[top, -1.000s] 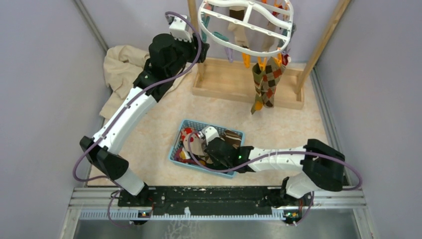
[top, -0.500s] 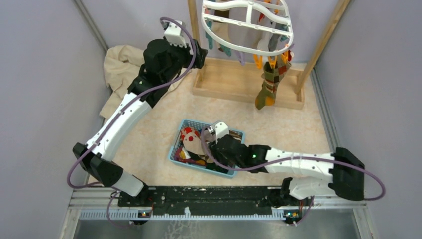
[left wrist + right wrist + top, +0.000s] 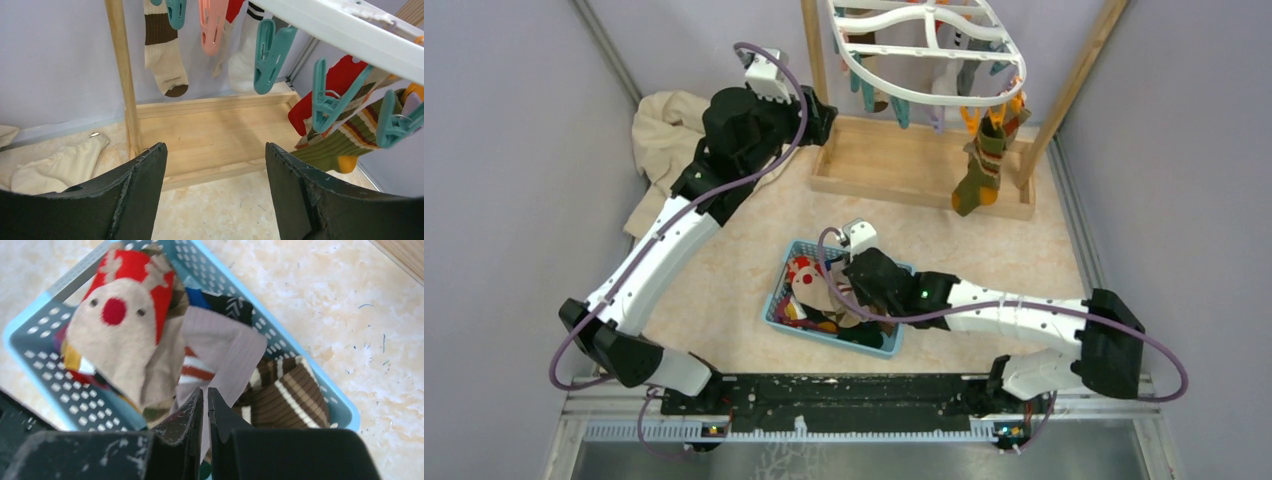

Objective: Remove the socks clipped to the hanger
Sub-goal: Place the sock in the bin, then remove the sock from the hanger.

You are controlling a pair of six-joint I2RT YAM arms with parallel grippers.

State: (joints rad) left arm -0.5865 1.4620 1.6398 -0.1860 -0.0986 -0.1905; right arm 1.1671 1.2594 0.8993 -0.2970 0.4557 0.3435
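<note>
The socks (image 3: pixel 163 55) are ribbed knit cloth, the hanger (image 3: pixel 345 30) smooth plastic, the rack (image 3: pixel 215 132) matt wood.

text read: none, any view
socks (image 3: pixel 120 340): reindeer face and stripes only, no letters
hanger (image 3: pixel 350 25): plain white plastic, no marking legible
basket (image 3: pixel 40 360): no label legible

We look down into a small booth closed in by plain lavender-grey walls (image 3: pixel 514 150) under soft, even light. Its floor (image 3: pixel 724 250) is a beige, marbled sheet, with a few thin blue marks seen from the right wrist. A light wooden rack frame (image 3: pixel 894 165) stands at the back, two uprights rising from its flat base. A crumpled beige cloth (image 3: pixel 664 130) lies in the back left corner; a metal rail (image 3: pixel 854 395) runs along the near edge.
</note>
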